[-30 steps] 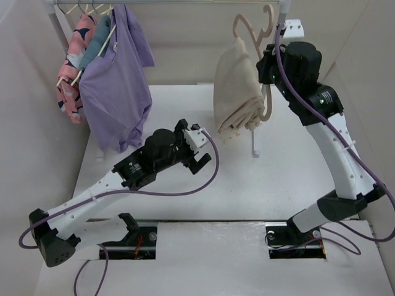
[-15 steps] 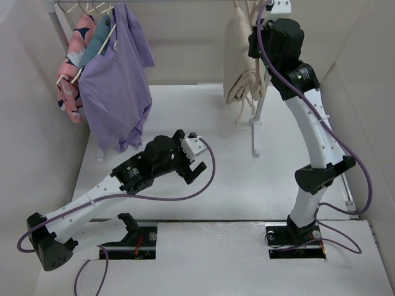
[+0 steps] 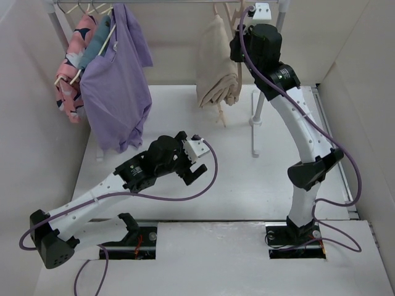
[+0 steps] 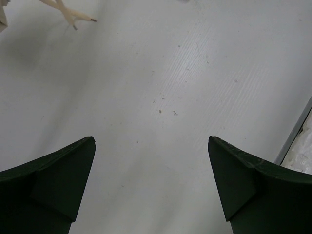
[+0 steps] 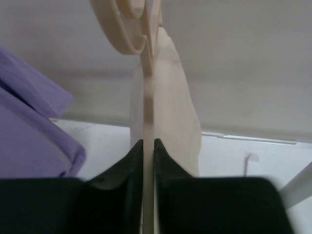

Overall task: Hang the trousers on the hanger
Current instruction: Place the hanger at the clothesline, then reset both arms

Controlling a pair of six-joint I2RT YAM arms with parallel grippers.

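From above: shows trousers (image 3: 216,71) draped on hanger (image 3: 229,13), carried up and leftward to the rail (image 3: 173,2) since a second ago — probably close to done. Left wrist: shows left hand (image 4: 151,141) spread wide, empty, over bench (image 4: 161,73). Right wrist: shows right hand (image 5: 148,144) pinched tight on hanger.

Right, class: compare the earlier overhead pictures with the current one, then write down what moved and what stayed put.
The right fingers, shut on the hanger, carried it and the trousers hanging from it up and to the left in the overhead view, close under the rail. The left fingers stayed open above the table, barely shifting. The purple shirt hangs as before.
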